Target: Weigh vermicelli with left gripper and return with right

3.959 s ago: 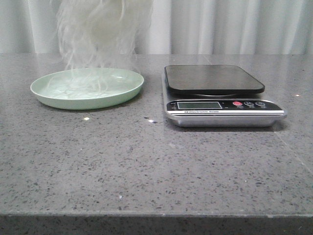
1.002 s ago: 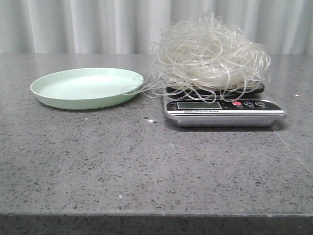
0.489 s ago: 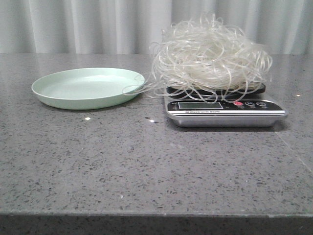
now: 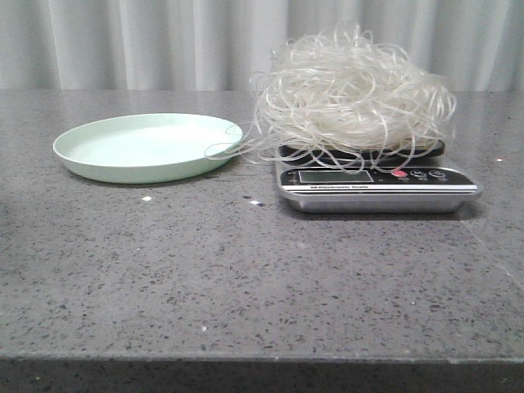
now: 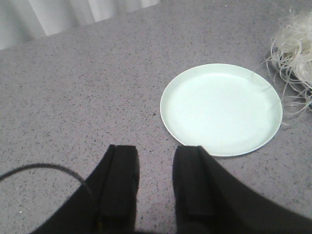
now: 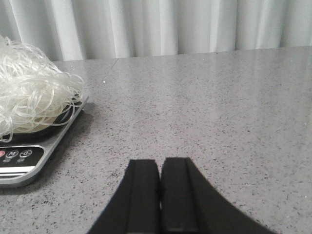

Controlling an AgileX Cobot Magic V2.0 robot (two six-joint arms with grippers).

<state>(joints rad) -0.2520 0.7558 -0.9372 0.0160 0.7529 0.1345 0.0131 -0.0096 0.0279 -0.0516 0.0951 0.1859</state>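
Black and pressed flat together, the fingers of your right pincer (image 6: 160,195) were clenched on nothing, hovering low over bare grey tabletop (image 6: 219,112). From that pincer the vermicelli (image 4: 352,94) lay off to one side and a little ahead, heaped on the scale (image 4: 377,187), with only open stone between them. Your left pincer (image 5: 156,187) stood released, a clear gap between its fingers, holding nothing; ahead of it sat the pale green plate (image 5: 170,105), bare, with the tangle only at the edge of its view. Stray loops trailed off the heap toward the plate's near rim, close enough that I could not tell whether they touched it. The bundle had no real long axis, just a rounded, slightly wide mound overhanging the platform. I judged the weighing half done and the right arm nearer, so your return would have needed that pincer opened, then swung sideways over the heap
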